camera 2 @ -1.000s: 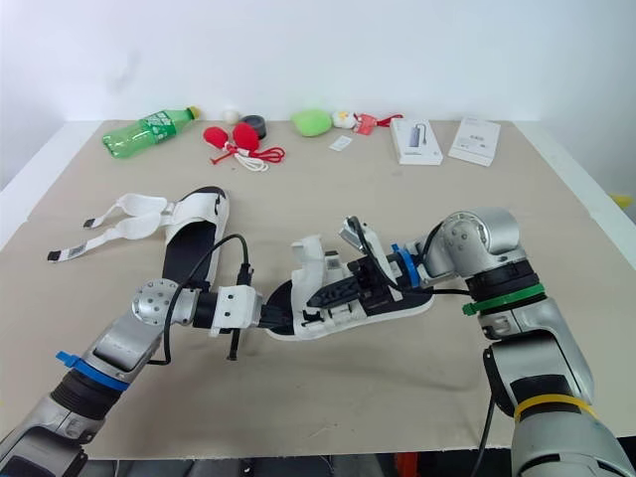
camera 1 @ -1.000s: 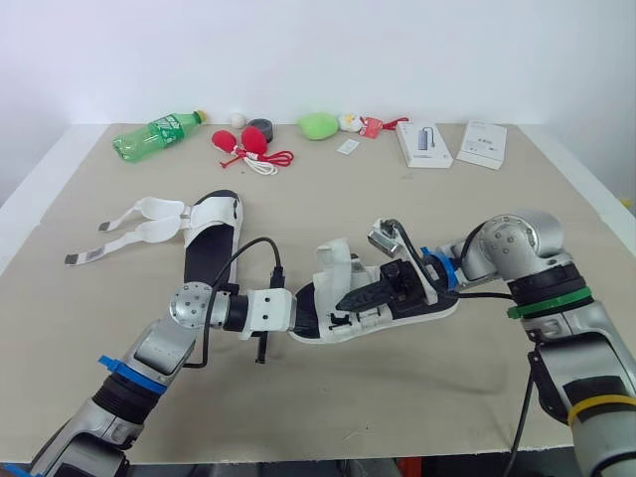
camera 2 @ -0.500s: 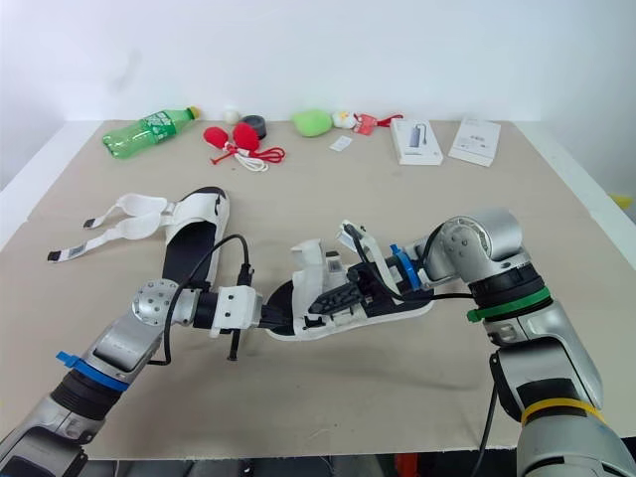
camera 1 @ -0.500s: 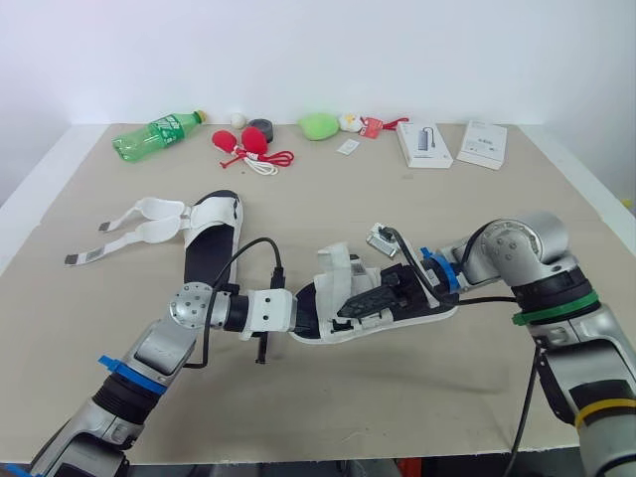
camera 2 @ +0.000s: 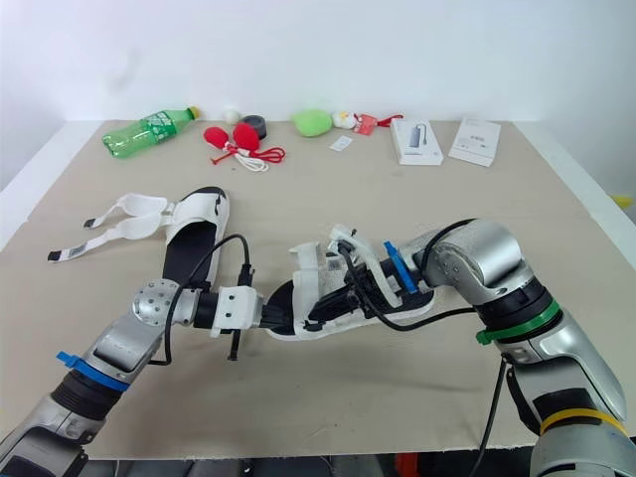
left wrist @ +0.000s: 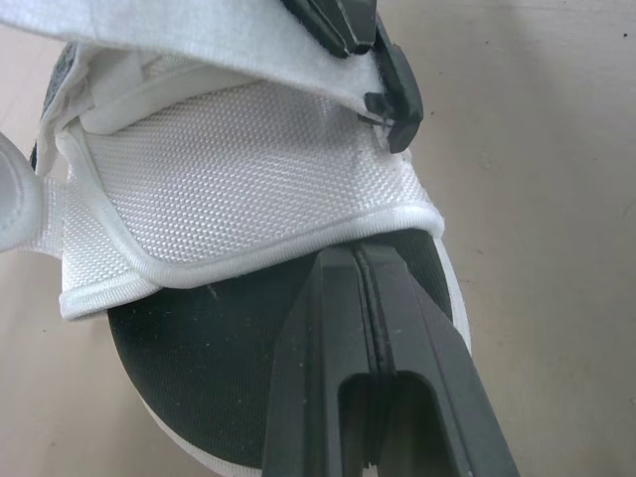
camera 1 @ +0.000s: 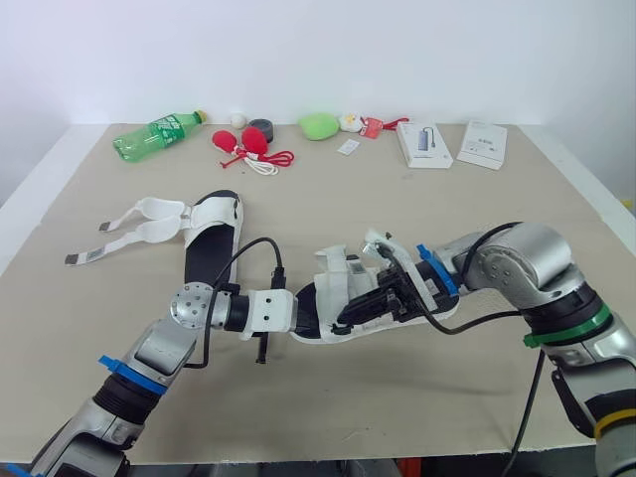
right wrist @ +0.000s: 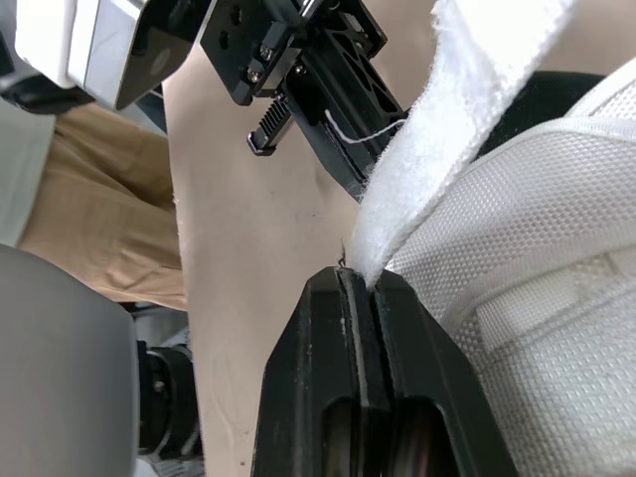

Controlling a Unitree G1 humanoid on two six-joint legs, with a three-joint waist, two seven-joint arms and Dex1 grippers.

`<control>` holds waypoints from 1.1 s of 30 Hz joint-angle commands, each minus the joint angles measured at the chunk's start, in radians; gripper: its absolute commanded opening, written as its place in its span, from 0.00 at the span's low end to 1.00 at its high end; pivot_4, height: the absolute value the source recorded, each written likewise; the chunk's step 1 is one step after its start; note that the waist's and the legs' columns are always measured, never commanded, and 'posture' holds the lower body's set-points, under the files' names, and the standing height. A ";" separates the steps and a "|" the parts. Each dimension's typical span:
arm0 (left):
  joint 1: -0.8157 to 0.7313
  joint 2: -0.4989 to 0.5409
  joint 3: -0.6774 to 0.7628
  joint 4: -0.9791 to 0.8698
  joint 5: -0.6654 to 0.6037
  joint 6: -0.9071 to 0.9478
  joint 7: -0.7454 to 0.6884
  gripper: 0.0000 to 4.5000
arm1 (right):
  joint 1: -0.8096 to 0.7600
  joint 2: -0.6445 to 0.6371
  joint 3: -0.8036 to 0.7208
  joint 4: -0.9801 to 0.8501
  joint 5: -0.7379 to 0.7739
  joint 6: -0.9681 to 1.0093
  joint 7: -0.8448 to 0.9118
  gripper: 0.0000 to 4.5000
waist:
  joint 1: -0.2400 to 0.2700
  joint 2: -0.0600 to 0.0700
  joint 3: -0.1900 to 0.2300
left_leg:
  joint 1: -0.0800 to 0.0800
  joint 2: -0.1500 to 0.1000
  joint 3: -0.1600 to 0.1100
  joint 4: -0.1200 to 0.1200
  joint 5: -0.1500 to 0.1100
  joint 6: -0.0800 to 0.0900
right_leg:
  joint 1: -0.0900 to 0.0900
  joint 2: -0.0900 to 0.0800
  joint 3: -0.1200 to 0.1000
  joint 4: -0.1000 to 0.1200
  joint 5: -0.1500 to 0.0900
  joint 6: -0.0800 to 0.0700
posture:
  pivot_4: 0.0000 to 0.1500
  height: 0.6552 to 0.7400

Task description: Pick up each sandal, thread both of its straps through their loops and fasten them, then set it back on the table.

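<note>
Beige tabletop (camera 1: 328, 199), front centre: one white sandal (camera 1: 336, 270), black footbed, my left gripper (left wrist: 350, 260) with jaws shut and resting on top of one end of its sole, my right gripper (right wrist: 360, 280) with jaws pinching its white strap (right wrist: 452, 109). Second sandal (camera 1: 211, 238), straps splayed loose, lies flat to my left.

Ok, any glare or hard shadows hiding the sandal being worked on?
Left eye view: even light; the white mesh sandal throws a faint shadow on the tan table. Left wrist view: its black insole is dim under the upper. Right wrist view: no glare on the white fabric strap.
</note>
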 commanded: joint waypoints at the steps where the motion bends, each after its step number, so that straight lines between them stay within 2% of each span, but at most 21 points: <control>1: 0.013 0.001 -0.044 0.033 0.039 0.018 -0.005 0.00 | 0.004 -0.020 0.002 -0.058 -0.011 0.013 0.024 0.27 | 0.000 0.000 0.000 | 0.000 0.000 0.000 0.000 0.000 0.000 | 0.000 0.000 0.000 0.000 0.000 0.000 | 1.00 1.00; 4: 0.011 0.001 -0.044 0.036 0.040 0.016 -0.006 0.00 | 0.006 -0.023 -0.009 -0.076 -0.027 -0.023 0.039 0.58 | 0.000 0.000 0.000 | 0.000 0.000 0.000 0.000 0.000 0.000 | 0.000 0.000 0.000 0.000 0.000 0.000 | 1.00 1.00; 5: 0.011 0.000 -0.044 0.038 0.041 0.015 -0.006 0.00 | 0.004 -0.017 -0.021 -0.070 -0.032 -0.029 0.031 0.72 | 0.000 0.000 0.000 | 0.000 0.000 0.000 0.000 0.000 0.000 | 0.000 0.000 0.000 0.000 0.000 0.000 | 1.00 1.00; 7: 0.010 0.000 -0.044 0.039 0.041 0.014 -0.006 0.00 | -0.019 0.009 -0.049 -0.028 -0.043 -0.037 0.008 0.89 | 0.000 0.000 0.000 | 0.000 0.000 0.000 0.000 0.000 0.000 | 0.000 0.000 0.000 0.000 0.000 0.000 | 1.00 1.00; 16: 0.003 -0.004 -0.045 0.051 0.045 0.006 -0.005 0.00 | -0.109 0.129 -0.142 0.145 -0.057 0.032 -0.081 0.89 | -0.002 0.000 0.000 | 0.001 0.000 0.000 0.001 0.000 0.000 | 0.000 0.000 0.000 0.000 0.002 -0.001 | 1.00 1.00; 19: 0.003 -0.005 -0.044 0.050 0.045 0.007 -0.004 0.00 | -0.112 0.150 -0.164 0.164 -0.063 0.041 -0.100 0.71 | 0.000 0.000 0.000 | 0.000 0.000 0.000 0.001 0.000 0.000 | 0.000 0.000 0.000 0.000 0.002 -0.001 | 1.00 1.00; 20: 0.005 -0.004 -0.043 0.049 0.045 0.006 -0.005 0.00 | -0.112 0.158 -0.175 0.169 -0.062 0.049 -0.109 0.59 | 0.000 0.000 0.000 | 0.000 0.000 0.000 0.001 0.000 0.000 | 0.000 0.000 0.000 0.000 0.002 0.000 | 1.00 1.00; 22: 0.009 -0.002 -0.043 0.047 0.045 0.005 -0.005 0.00 | -0.109 0.167 -0.188 0.170 -0.059 0.062 -0.119 0.44 | 0.000 0.000 0.000 | 0.000 0.000 0.000 0.001 0.000 0.000 | 0.000 0.000 0.000 0.000 0.002 0.000 | 1.00 1.00; 24: 0.010 -0.002 -0.043 0.046 0.044 0.006 -0.007 0.00 | -0.092 0.166 -0.196 0.144 -0.054 0.074 -0.127 0.19 | 0.000 0.000 0.000 | 0.000 0.000 0.000 0.001 0.000 0.000 | 0.000 0.000 0.000 0.000 0.002 0.000 | 1.00 1.00; 26: 0.009 -0.002 -0.043 0.048 0.044 0.006 -0.008 0.00 | -0.060 0.158 -0.201 0.097 -0.041 0.092 -0.131 0.03 | 0.000 0.000 0.000 | 0.000 0.000 0.000 0.001 0.000 0.000 | 0.000 0.000 0.000 0.000 0.002 0.000 | 1.00 1.00; 33: 0.003 -0.006 -0.046 0.059 0.044 -0.001 -0.014 0.00 | 0.055 0.135 -0.201 -0.053 -0.023 0.105 -0.144 0.01 | 0.000 0.000 0.000 | 0.000 0.000 0.000 0.001 0.000 0.000 | 0.000 0.000 0.000 0.000 0.001 0.000 | 1.00 1.00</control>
